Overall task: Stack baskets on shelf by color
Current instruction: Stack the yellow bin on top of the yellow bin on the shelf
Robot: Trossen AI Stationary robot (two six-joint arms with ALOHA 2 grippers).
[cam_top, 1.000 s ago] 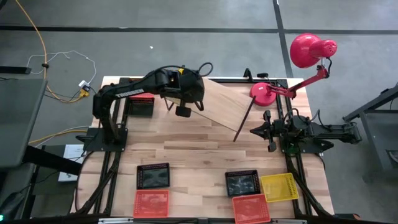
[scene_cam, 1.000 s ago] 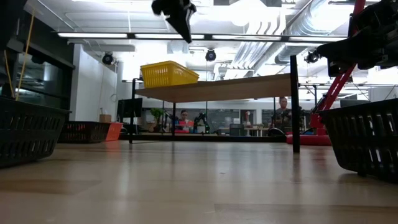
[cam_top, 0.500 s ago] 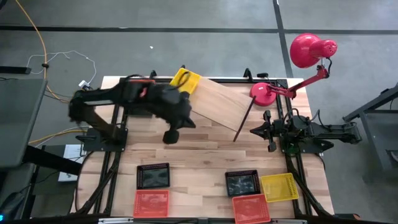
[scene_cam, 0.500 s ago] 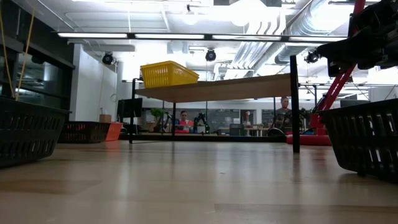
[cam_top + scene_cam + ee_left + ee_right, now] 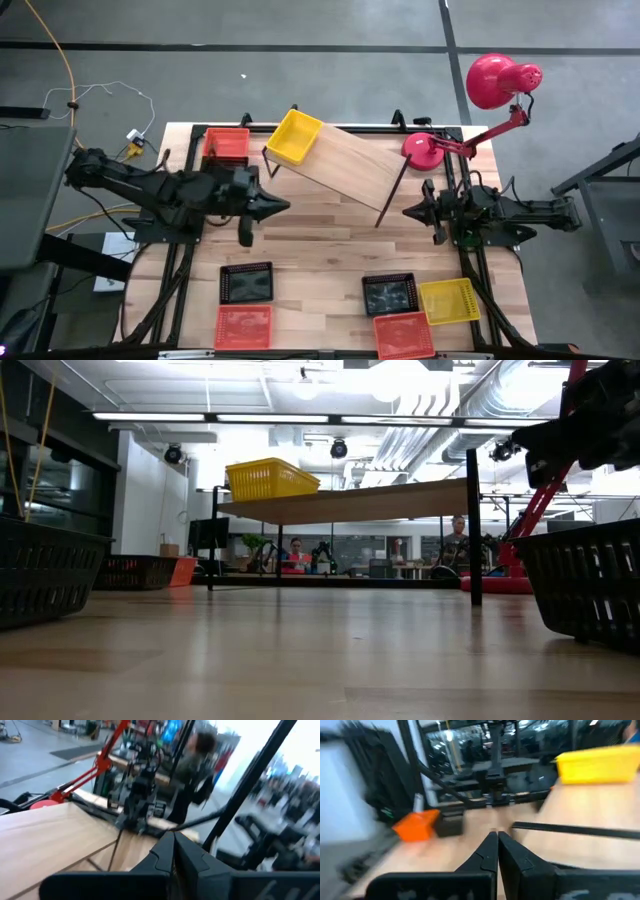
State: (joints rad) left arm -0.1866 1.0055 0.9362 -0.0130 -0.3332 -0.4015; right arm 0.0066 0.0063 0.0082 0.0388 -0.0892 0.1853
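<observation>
from overhead i see what the level camera misses: the left hand sits over the desk near its left edge, fingers pressed together, holding nothing. behind it, at the back left corner, an orange-red basket rests on the desk. the yellow basket sits on the left end of the shelf, behind and to the right of that hand, well apart from it. along the front edge i count a black basket and a red basket on the left, then a second black basket, another red one and a second yellow basket on the right. the right hand waits by the right edge, fingers together, empty. the level camera alone shows the shelf raised on its legs with the yellow basket on top.
</observation>
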